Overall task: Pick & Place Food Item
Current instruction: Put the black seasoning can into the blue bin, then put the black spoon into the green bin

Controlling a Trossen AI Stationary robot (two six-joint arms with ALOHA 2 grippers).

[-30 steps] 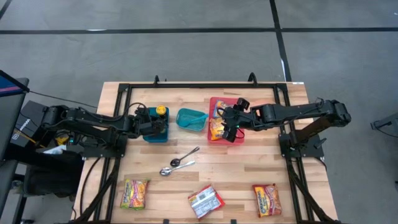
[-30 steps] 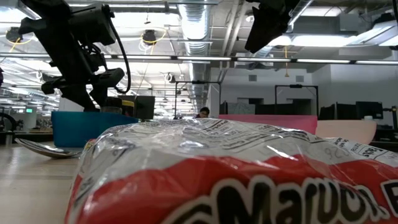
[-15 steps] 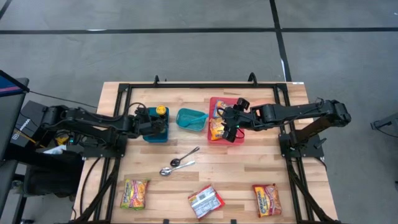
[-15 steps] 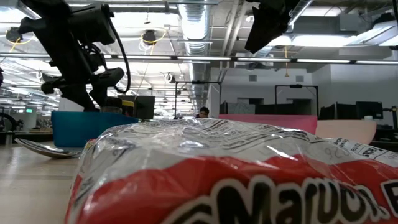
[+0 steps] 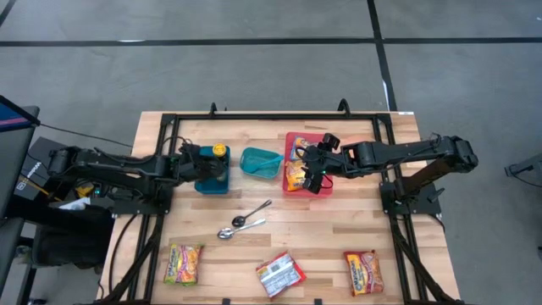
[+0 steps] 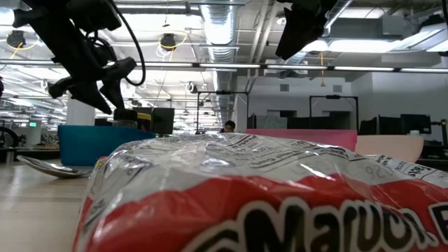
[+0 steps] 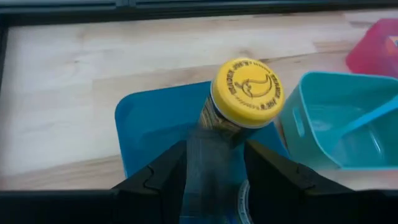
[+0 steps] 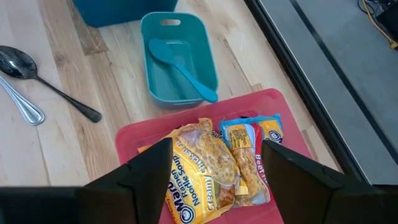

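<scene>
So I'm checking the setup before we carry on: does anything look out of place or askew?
Nothing is spilled or damaged. The yellow-capped jar stands upright in the blue tray, with the left gripper just behind it.

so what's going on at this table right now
Two robot arms are sorting food items into bins. The left gripper is over the blue bin, its fingers near a jar with a yellow lid. The right gripper hangs open above the red bin, where two noodle packets lie. Three more packets wait on the table's near edge.
</scene>
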